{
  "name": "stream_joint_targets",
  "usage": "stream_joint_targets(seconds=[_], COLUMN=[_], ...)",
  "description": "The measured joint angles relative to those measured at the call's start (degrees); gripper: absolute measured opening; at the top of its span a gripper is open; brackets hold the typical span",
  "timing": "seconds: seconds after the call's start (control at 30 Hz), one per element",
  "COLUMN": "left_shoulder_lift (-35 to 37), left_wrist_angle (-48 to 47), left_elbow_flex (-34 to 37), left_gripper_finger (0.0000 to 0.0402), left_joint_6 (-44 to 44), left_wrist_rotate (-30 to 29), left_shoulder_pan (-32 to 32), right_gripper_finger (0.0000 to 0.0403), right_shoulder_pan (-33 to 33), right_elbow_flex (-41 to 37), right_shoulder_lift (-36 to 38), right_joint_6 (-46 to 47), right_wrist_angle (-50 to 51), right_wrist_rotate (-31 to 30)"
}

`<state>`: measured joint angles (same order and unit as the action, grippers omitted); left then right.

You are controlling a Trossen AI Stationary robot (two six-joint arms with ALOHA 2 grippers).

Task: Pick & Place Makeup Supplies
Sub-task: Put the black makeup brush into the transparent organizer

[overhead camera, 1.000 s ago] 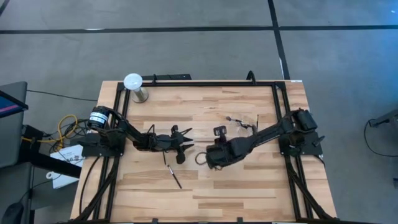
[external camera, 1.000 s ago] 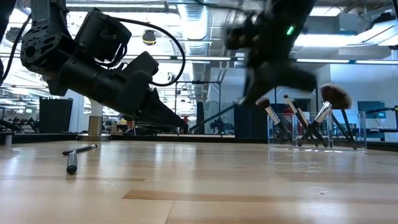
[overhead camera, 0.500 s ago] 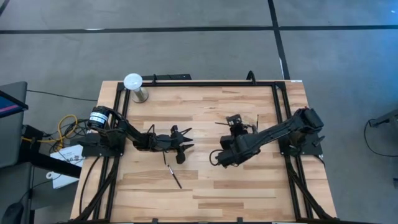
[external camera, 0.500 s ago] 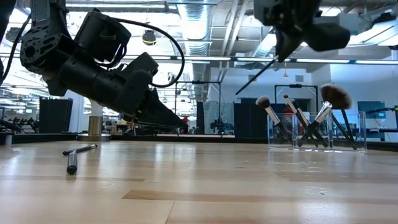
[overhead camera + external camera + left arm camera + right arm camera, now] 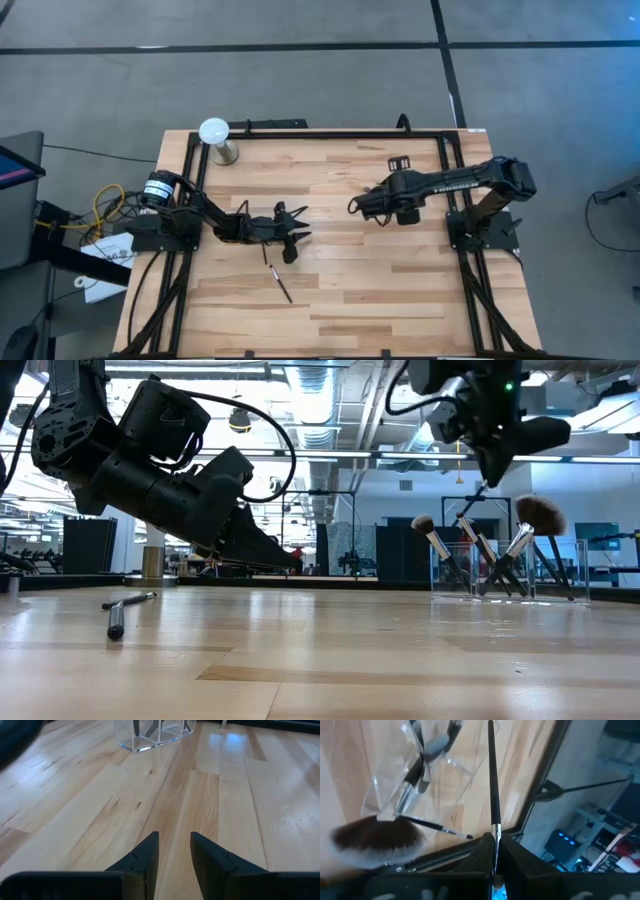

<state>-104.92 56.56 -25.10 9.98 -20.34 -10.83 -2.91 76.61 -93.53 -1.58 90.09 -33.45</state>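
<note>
My right gripper point(image 5: 362, 206) hangs high over the table's far right part, shut on a thin dark-handled makeup brush point(image 5: 491, 780). Below it stands a clear holder point(image 5: 510, 588) with several brushes leaning in it, heads up, one with a wide fan head point(image 5: 375, 837). Two more brushes point(image 5: 281, 286) point(image 5: 115, 622) lie flat on the wood near the table's middle left. My left gripper point(image 5: 290, 236) hovers just above them, open, touching nothing point(image 5: 172, 850). My right gripper pinches the brush between its two fingers at the silvery ferrule point(image 5: 495, 831), near the head end. The dark handle point(image 5: 476, 490) sticks straight out past the fingertips and slants down toward the clear holder. The brush is lifted clear of everything.
A white globe on a metal base point(image 5: 214, 131) stands at the far left corner. Black frame rails point(image 5: 446, 170) run along the table's far and side edges. Bare wood point(image 5: 380, 290) spreads across the near half.
My right gripper has risen from the table's middle and swung toward the far right, carrying the brush to a place over the clear holder. It has tipped, so the handle points down at the holder instead of slanting off to the side.
</note>
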Motion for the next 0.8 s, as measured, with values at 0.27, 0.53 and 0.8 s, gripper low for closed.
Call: stream_joint_targets(seconds=[0.27,0.53,0.8], left_shoulder_lift=[0.0,0.0,0.0], left_wrist_angle=[0.0,0.0,0.0], left_elbow_flex=[0.0,0.0,0.0], left_gripper_finger=[0.0108,0.0108,0.0108], left_joint_6=[0.0,0.0,1.0], left_wrist_rotate=[0.0,0.0,0.0], left_shoulder_pan=[0.0,0.0,0.0], right_gripper_finger=[0.0006,0.0034,0.0085], right_shoulder_pan=[2.2,2.3,3.1], right_elbow_flex=[-2.9,-3.1,-3.1], right_shoulder_lift=[-0.2,-0.2,-0.2], right_joint_6=[-5.1,-6.4,-6.4], right_wrist_angle=[-0.6,-5.2,-6.5], right_wrist_rotate=[0.5,1.4,2.0])
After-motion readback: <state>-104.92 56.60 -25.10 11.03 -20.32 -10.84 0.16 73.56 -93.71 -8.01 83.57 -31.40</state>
